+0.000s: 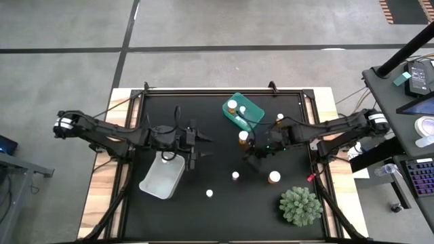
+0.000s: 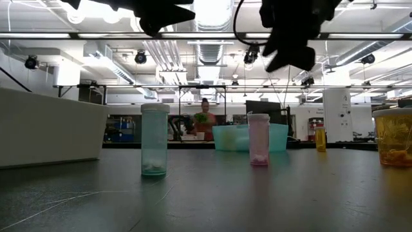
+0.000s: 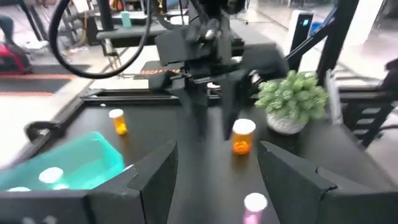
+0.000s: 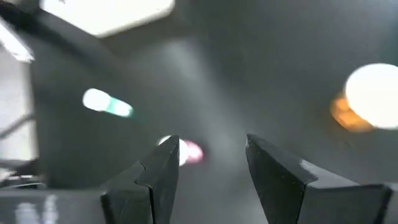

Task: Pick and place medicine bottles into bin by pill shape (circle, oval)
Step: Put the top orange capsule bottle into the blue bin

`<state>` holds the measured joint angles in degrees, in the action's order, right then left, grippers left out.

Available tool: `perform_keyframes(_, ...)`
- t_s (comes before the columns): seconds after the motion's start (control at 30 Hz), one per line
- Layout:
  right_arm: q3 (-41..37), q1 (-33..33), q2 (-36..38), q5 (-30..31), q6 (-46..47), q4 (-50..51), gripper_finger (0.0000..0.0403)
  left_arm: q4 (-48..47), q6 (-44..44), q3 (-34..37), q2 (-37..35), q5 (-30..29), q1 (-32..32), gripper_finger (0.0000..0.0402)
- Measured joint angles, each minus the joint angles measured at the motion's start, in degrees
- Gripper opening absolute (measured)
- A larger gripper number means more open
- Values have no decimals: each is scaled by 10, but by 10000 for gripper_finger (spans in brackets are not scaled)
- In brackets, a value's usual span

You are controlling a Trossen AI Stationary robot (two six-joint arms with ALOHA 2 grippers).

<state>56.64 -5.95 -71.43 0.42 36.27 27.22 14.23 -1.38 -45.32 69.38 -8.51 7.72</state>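
Several medicine bottles stand upright on the black table (image 1: 224, 217): a small pink one (image 1: 235, 175) (image 2: 259, 138), a small teal one (image 1: 209, 193) (image 2: 154, 138), and amber ones (image 1: 274, 177) (image 1: 243, 137). Two more bottles stand in the teal bin (image 1: 252, 108). My right gripper (image 1: 252, 160) (image 4: 211, 155) is open and empty, high above the table just right of the pink bottle (image 4: 189, 151). My left gripper (image 1: 198, 146) (image 3: 217, 180) is open and empty, raised beside the white bin (image 1: 163, 177).
A green spiky plant (image 1: 300, 205) stands at the near right corner. A small amber bottle (image 1: 280, 117) stands near the far right. The two grippers face each other over the table's middle, a short way apart.
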Motion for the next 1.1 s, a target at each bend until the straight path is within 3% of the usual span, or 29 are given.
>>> perform_keyframes(0.13, 23, -13, -15, 46, 17, 100, 176, 17, -34, 0, 9, -7, 28, 206)
perform_keyframes(0.3, 51, -11, -19, 135, 47, 207, 176, 18, -33, 0, 10, -73, 65, 206)
perform_keyframes(0.4, 65, -8, -18, 181, 62, 236, 176, 7, -3, 0, 3, -96, 74, 206)
perform_keyframes(0.57, 89, 1, -34, 191, 68, 230, 181, -50, 20, 0, -22, -119, 75, 206)
perform_keyframes(0.77, 125, 17, -108, 195, 92, 202, 228, -108, 61, 11, -60, -175, 74, 206)
perform_keyframes(0.87, 150, 32, -150, 224, 121, 208, 258, -110, 97, 19, -84, -206, 74, 206)
perform_keyframes(1.1, 199, 52, -223, 239, 233, 288, 308, -110, 108, 62, -158, -208, 90, 206)
